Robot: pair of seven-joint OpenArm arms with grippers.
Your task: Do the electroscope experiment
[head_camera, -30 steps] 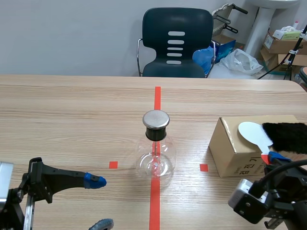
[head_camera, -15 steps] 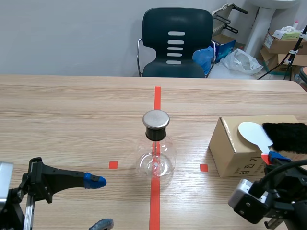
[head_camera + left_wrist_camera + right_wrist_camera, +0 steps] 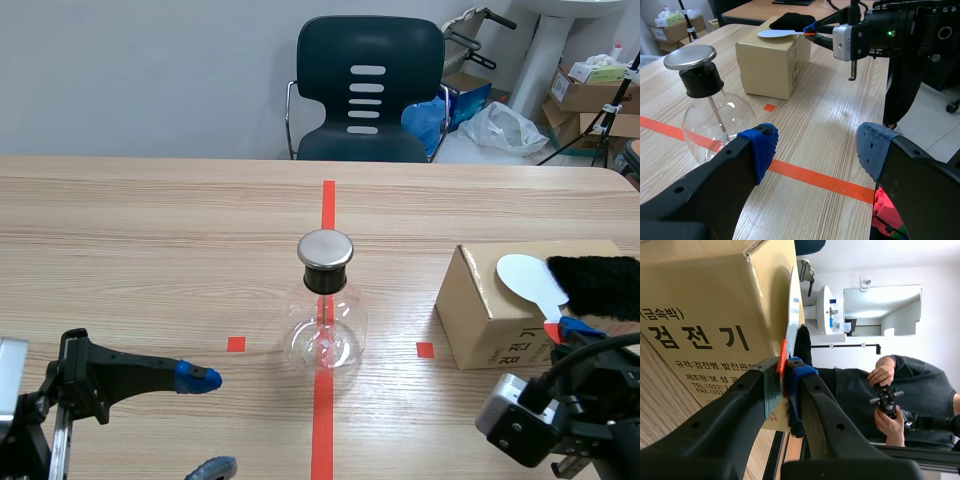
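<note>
Nothing has been shifted since the earlier frames. Scene view: the electroscope flask is seen standing on the red centre line, with the cardboard box well to its right. Left wrist view: the left gripper is held apart and empty, just beside the electroscope flask. Right wrist view: the right gripper is clamped on the white paddle lying on the cardboard box.

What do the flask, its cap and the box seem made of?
Flask: clear glass, see-through with bright glints.
Cap: probably brushed metal, by its dull grey sheen.
Box: matte brown cardboard, with printed lettering and a folded edge.
</note>
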